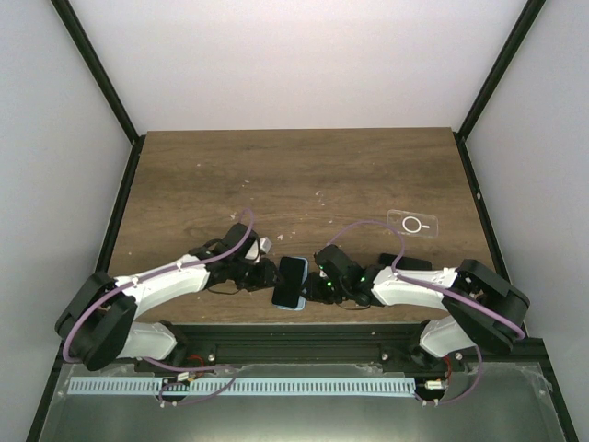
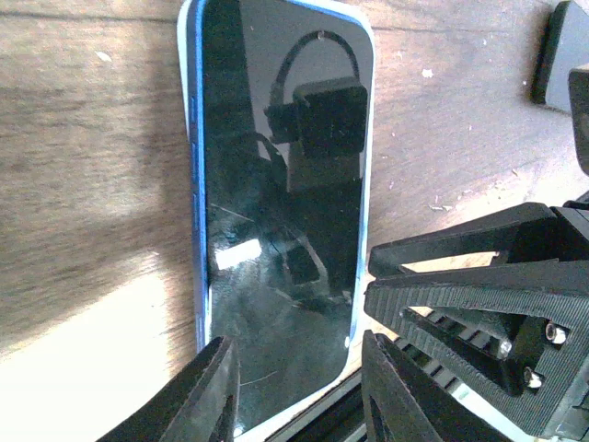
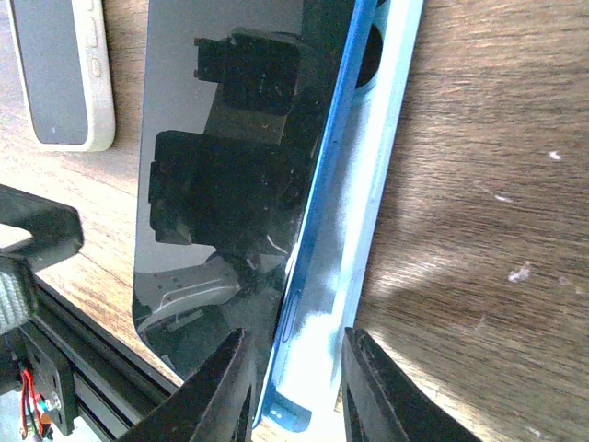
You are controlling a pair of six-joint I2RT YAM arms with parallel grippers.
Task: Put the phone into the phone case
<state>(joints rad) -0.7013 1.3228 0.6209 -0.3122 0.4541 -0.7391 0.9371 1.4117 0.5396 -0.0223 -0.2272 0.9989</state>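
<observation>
Phone (image 1: 293,282) lies screen up near the front edge of the table (image 1: 294,175), between the two grippers. From above it is small and dark, and only a pale sliver at its near end and along one long side hints at anything beneath it.

The wrist cameras show more. The right wrist view shows a pale blue case (image 3: 379,175) under the phone. The phone's blue side rail is tilted up out of that case along one long edge, so it is not seated flat there. The far end of the phone and case is cut off at the top of that view. The left wrist view shows the case only as a thin pale rim around the screen, and the tilt is hard to read there.

The left gripper (image 2: 299,368) has its fingers partly apart over the phone's near end, and no grip on it shows. The right gripper (image 3: 294,359) is set narrow, straddling the raised rail and the case wall. Whether its fingers press on either cannot be told.

Only the top view shows a clear case (image 1: 413,224) with a ring mark, lying well apart to the right. Only the right wrist view shows a second handset (image 3: 60,74) in a beige shell, cut off at the frame edge.
</observation>
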